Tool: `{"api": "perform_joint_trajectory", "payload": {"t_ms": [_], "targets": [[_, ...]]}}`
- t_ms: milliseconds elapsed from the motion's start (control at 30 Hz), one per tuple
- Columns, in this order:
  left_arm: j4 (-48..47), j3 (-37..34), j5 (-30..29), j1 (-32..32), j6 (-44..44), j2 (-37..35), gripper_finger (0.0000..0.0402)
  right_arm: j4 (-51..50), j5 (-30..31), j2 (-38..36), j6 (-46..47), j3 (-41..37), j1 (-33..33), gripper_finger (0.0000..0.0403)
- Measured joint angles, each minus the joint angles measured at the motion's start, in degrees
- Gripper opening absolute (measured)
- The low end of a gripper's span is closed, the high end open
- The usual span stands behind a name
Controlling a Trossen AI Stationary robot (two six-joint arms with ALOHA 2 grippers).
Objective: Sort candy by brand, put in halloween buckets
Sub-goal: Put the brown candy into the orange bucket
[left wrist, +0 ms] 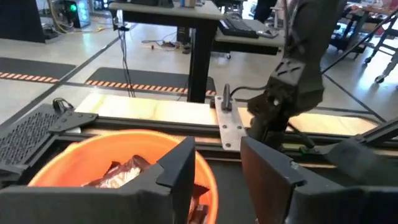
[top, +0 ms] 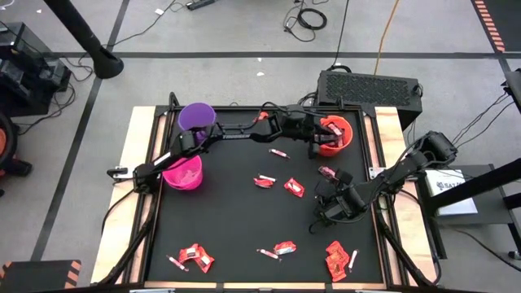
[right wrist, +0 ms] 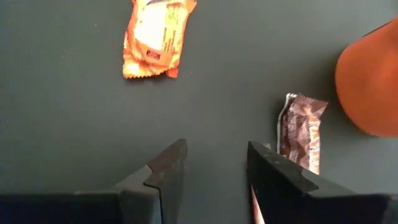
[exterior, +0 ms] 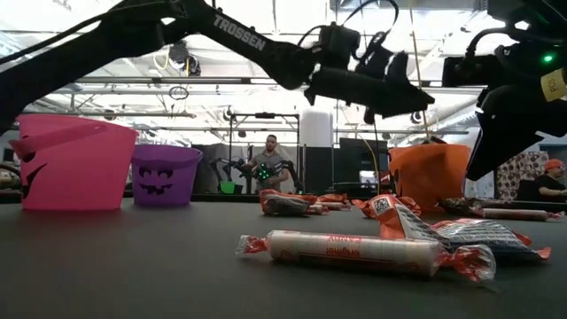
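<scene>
Two hands are open and empty: with the left hand [left wrist: 214, 177] parted above the round orange plastic bucket [top: 334, 134] at the far right, withdraw it straight up, while the right hand [right wrist: 214, 171] centres over the brown-red wrapped bar [right wrist: 301, 130] nearby on the black worktop [top: 236, 220].

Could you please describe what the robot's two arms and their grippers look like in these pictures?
Both arms are dark, nearly black, jointed links with black cables running along them. The left arm bears white TROSSEN lettering. The left gripper and right gripper each have two flat, angular dark fingers. The right arm shows a small green light and a yellow sticker.
</scene>
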Motion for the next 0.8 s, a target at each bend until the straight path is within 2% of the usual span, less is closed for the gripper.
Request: {"api": "perform_joint_trajectory", "payload": {"t_ms": [367,500,667,800], "targets": [[-23.4,0.0,3.0,1.0,5.5,-12.9,0.0138,-1.3,-1.7,0.0,-2.6,0.2,-0.5,0.0162],[-33.5,0.0,3.1,1.3,10.2,-19.1,0.0138,-5.3,-1.6,0.1,-3.3,2.4,-1.8,0.0162],[-53.5,-0.5,-2.8,1.6,16.7,-27.6,0.0139,-16.3,-0.4,0.1,-4.5,7.9,-5.4,0.0160],[-67.5,-3.4,-5.8,1.5,18.0,-32.4,0.0139,-24.1,0.0,0.1,-5.5,13.4,-11.4,0.0150]]}}
